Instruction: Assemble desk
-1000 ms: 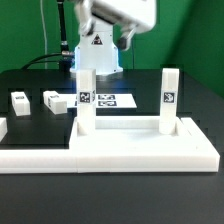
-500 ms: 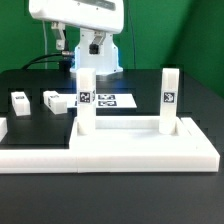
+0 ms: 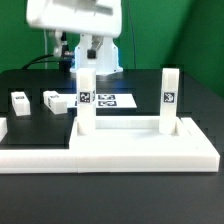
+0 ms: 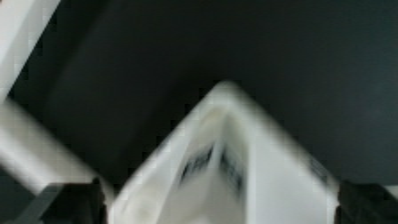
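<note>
Heavy blur all over this one. Filling the middle is a white plastic piece [image 4: 222,150], broad at its near end and narrowing to a point against the flat black table surface [image 4: 267,40]. Dark smudges sit on its face, possibly a black-and-white tag, too soft to read. The gripper [image 4: 214,203] shows only as two dark fingertips [image 4: 63,200], one on either side of the piece's broad end, spread wide apart. Off to one side, a slanting white strip [image 4: 22,45] crosses the black, and a paler grey strip [image 4: 45,135] runs nearer that fingertip.
</note>
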You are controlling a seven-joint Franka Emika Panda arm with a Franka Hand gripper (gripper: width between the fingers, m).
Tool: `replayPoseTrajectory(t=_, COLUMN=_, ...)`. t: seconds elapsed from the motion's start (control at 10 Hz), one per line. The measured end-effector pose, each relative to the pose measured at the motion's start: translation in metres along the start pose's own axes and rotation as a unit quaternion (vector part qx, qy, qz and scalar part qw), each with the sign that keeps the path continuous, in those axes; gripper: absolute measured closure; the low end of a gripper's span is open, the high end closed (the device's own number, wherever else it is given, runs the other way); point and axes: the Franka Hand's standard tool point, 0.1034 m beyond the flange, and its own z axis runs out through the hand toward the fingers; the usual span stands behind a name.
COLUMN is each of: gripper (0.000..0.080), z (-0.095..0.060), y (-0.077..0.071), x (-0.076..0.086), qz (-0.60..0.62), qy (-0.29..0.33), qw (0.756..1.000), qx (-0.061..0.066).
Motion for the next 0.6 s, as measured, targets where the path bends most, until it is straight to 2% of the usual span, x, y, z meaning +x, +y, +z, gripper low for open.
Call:
replayPoseTrajectory(t=0.1, gripper=0.0151, z=0.028, y=-0.021, x=-0.031, qz=0.044, qy=-0.052, qw=0.997, qx=0.032)
replayPoseTrajectory(t=0.2, gripper=0.0151, z=0.038, y=-0.026, x=-0.042, qz=0.058, qy=-0.071, qw=0.994, qx=0.052)
replayPoseTrajectory(t=0.6, gripper=0.0151, z=0.037, y=-0.025, x=-0.04, qz=0.058, qy=-0.069, qw=0.995, qx=0.05)
